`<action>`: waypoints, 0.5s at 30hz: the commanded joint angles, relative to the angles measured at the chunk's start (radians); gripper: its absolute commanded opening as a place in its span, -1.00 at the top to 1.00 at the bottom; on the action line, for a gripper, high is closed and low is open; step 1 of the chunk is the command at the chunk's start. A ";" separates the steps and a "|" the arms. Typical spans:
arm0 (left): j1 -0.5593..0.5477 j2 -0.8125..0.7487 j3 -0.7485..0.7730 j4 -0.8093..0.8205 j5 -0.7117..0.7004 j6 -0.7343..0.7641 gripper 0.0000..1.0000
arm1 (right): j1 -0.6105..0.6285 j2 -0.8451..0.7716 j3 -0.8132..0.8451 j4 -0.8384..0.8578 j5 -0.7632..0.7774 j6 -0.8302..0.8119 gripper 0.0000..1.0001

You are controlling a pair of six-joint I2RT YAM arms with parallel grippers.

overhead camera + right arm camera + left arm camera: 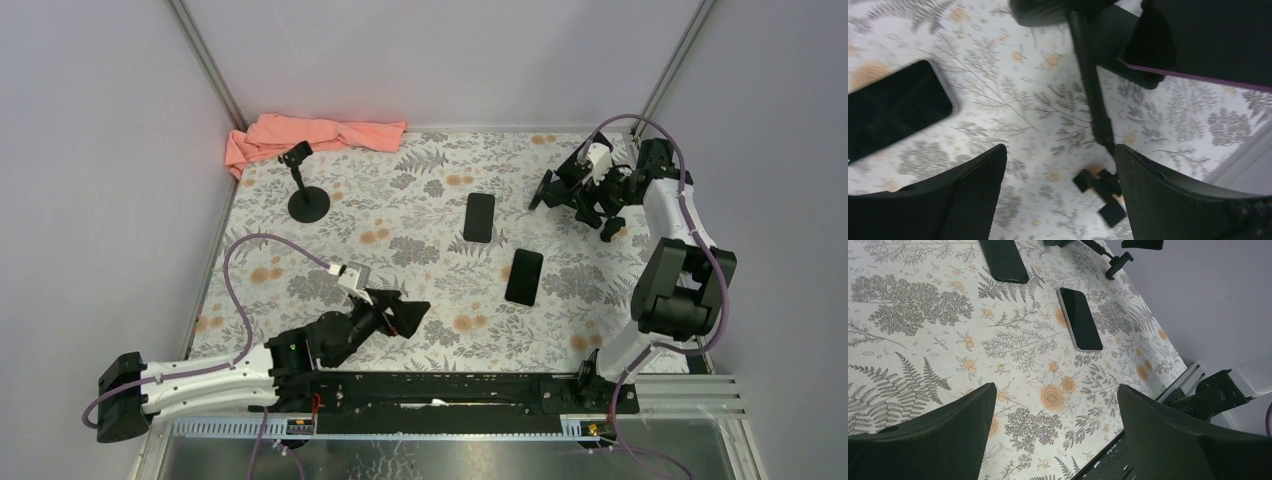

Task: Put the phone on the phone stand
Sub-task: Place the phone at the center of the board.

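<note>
Two black phones lie flat on the floral mat, one further back (479,217) and one nearer (524,277). One black phone stand (305,190) stands upright on its round base at the back left. A second stand (610,228) lies on its side at the right. My right gripper (585,192) is open over the lying stand. In the right wrist view the stand's stem (1093,90) and clamp head (1103,192) lie between the fingers, close to the right one, and a phone (893,107) lies at the left. My left gripper (410,315) is open and empty near the front, and the nearer phone (1079,319) lies ahead of it.
A pink cloth (310,135) is bunched at the back left corner. Grey walls close in the mat on the left, back and right. A black rail (450,390) with both arm bases runs along the near edge.
</note>
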 commanded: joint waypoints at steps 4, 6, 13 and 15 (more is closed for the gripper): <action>0.004 -0.016 -0.036 0.059 -0.010 -0.051 -0.97 | 0.032 0.141 0.152 -0.021 0.145 -0.192 -0.73; 0.004 -0.010 -0.032 0.052 -0.008 -0.056 -0.97 | 0.059 0.166 0.152 -0.013 0.191 -0.211 -0.73; 0.004 0.005 -0.019 0.039 -0.010 -0.058 -0.97 | 0.124 0.215 0.112 0.085 0.288 -0.221 -0.65; 0.004 0.009 -0.016 0.037 -0.012 -0.057 -0.97 | 0.137 0.226 0.099 0.117 0.314 -0.222 -0.62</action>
